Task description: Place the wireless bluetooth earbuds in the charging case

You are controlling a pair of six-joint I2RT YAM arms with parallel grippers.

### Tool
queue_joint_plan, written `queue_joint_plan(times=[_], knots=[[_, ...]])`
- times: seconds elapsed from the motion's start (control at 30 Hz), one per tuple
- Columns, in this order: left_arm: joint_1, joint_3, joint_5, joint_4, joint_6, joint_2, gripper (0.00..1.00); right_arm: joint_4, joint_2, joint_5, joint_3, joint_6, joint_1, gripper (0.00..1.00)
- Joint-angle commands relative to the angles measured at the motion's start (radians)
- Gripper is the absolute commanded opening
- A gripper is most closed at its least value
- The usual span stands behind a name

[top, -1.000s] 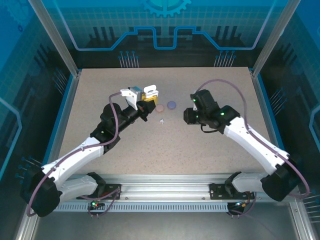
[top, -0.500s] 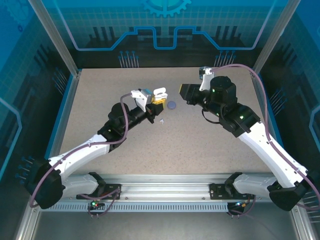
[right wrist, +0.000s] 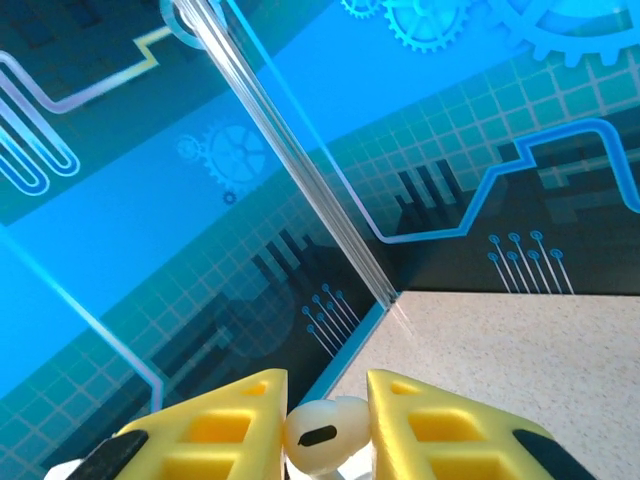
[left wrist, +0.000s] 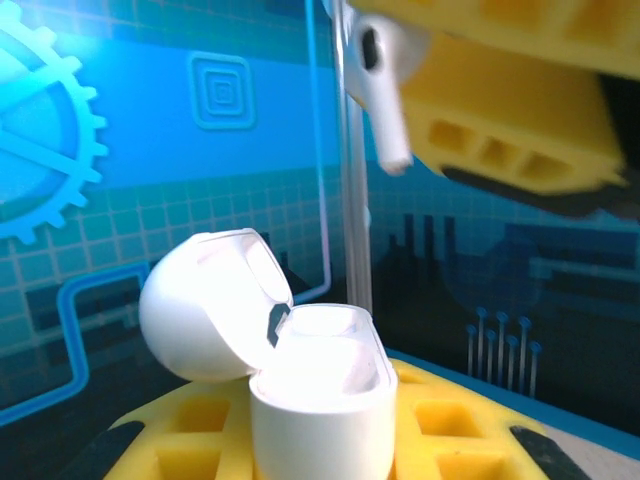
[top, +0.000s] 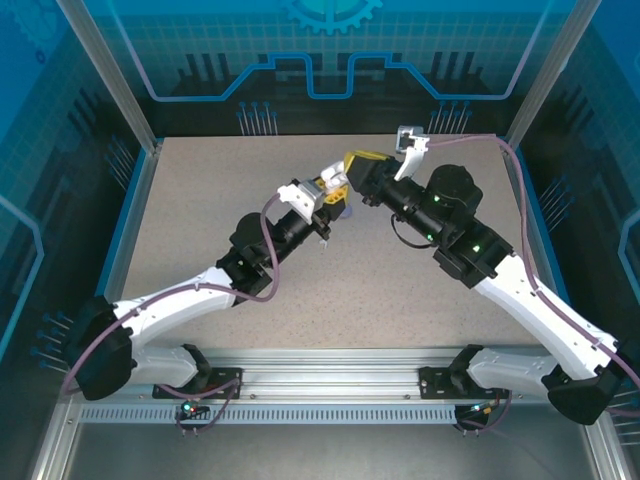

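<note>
My left gripper [top: 330, 184] is shut on a white charging case [left wrist: 318, 400], held upright above the table with its lid [left wrist: 214, 304] flipped open to the left. My right gripper [top: 358, 164] is shut on a white earbud [right wrist: 321, 436], pinched between its yellow fingers [right wrist: 440, 425]. In the left wrist view that earbud [left wrist: 384, 90] hangs stem down, above and slightly right of the case's open top, apart from it. The two grippers nearly meet over the back middle of the table.
A small purple round thing [top: 346, 209] lies on the table [top: 200, 220] just under the left gripper. A tiny white piece [top: 322, 240] lies beside the left wrist. Glass walls and posts close in the back and sides.
Both grippers rose and closed in on each other. The left one carried the case right and back; the right one swung up, then left, bringing the earbud over the case.
</note>
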Motion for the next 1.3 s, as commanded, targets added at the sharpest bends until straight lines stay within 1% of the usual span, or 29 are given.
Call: queue_joint_plan(times=[0.0,0.23,0.47,0.83,1.27], knots=[[-0.005,0.049,-0.084,0.15,0.032,0.027,0.0,0.15,-0.031,0.036,-0.049,0.0,0.024,0.25],[-0.006,0.105,-0.089,0.171,0.022,0.076,0.0,0.239,-0.02,0.061,-0.089,0.012,0.034,0.25],[-0.006,0.112,-0.078,0.165,0.004,0.084,0.0,0.301,0.015,0.066,-0.092,0.031,0.039,0.25],[-0.006,0.116,-0.067,0.157,-0.014,0.084,0.0,0.292,0.069,0.045,-0.071,0.033,0.039,0.25],[-0.011,0.125,-0.062,0.143,-0.014,0.089,0.0,0.289,0.086,0.028,-0.066,0.032,0.037,0.25]])
